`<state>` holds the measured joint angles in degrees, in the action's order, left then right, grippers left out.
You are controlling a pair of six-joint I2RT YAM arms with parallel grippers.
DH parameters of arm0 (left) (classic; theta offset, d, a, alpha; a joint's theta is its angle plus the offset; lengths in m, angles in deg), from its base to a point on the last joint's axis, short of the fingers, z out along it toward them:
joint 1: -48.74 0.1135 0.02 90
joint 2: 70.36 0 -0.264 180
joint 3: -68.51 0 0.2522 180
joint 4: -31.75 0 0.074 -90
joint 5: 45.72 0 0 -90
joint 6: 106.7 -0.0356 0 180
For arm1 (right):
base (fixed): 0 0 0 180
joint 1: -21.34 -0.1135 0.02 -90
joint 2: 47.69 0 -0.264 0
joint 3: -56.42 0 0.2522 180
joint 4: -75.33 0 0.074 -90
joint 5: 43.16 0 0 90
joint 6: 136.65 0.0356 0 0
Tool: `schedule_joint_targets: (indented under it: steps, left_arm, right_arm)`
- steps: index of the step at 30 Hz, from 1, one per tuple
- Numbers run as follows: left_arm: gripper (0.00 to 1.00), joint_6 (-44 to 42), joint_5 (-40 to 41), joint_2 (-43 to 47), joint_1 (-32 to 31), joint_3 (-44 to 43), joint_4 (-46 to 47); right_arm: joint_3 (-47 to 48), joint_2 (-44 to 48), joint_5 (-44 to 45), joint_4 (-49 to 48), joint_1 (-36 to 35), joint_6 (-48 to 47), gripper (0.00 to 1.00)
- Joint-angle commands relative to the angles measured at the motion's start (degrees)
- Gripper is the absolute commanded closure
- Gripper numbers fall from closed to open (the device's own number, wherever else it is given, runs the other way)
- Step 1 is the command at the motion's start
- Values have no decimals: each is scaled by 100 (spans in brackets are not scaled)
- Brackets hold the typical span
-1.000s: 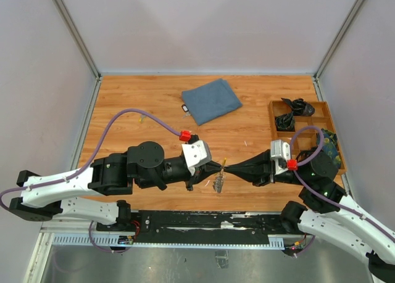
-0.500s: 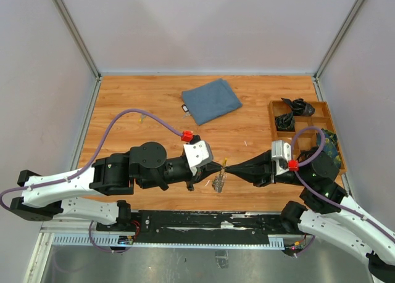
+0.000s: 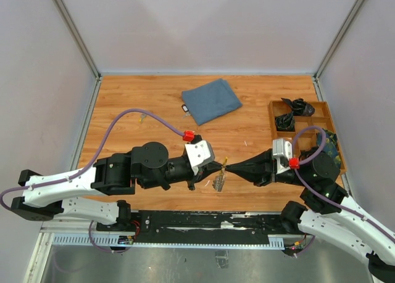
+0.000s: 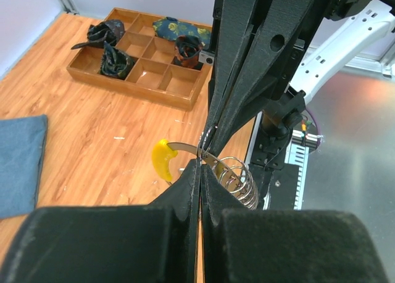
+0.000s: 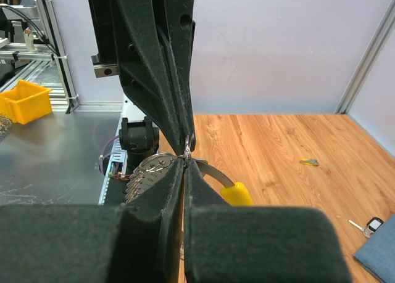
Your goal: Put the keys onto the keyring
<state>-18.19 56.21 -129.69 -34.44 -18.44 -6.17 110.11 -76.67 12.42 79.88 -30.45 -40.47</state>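
My left gripper [image 3: 218, 168] and right gripper [image 3: 227, 168] meet tip to tip above the table's front middle, and both are shut. The left fingers [image 4: 199, 172] pinch the thin grey keyring [image 4: 203, 140], from which a stack of metal keys [image 4: 238, 179] hangs; the bunch also shows in the top view [image 3: 218, 184] and the right wrist view [image 5: 143, 172]. The right fingers [image 5: 185, 169] pinch the blade of a yellow-headed key [image 5: 236, 194] right at the ring. The key also shows in the left wrist view [image 4: 160, 159]. Where key and ring join is hidden by the fingertips.
A small yellow key [image 3: 143, 117] lies at the left on the table. A black-and-white key [image 3: 184, 108] lies beside a blue cloth [image 3: 211, 100] at the back. A wooden compartment tray [image 3: 321, 113] with dark items stands at the right.
The left arm has edged slightly to the right. Both grippers stay shut at the same meeting point with the bunch hanging below.
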Motion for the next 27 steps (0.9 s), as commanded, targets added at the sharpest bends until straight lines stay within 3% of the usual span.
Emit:
schedule_joint_targets:
  steps: [1,6,11,14,27]
  left_arm:
    - [99,10,-59,-113,-50,-126,-29]
    - [98,0,-74,-132,-44,-117,-1]
    - [80,20,-50,-54,-50,-102,87]
    - [76,62,12,78,-48,-53,267]
    - [72,254,71,580,-49,613,1399]
  right_arm:
    - [176,92,139,-722,-112,185,100]
    - [143,100,222,-816,-112,222,100]
    - [120,88,176,-796,-112,211,100]
    - [144,96,125,-666,-113,141,100]
    - [264,131,-34,-467,-112,42,100]
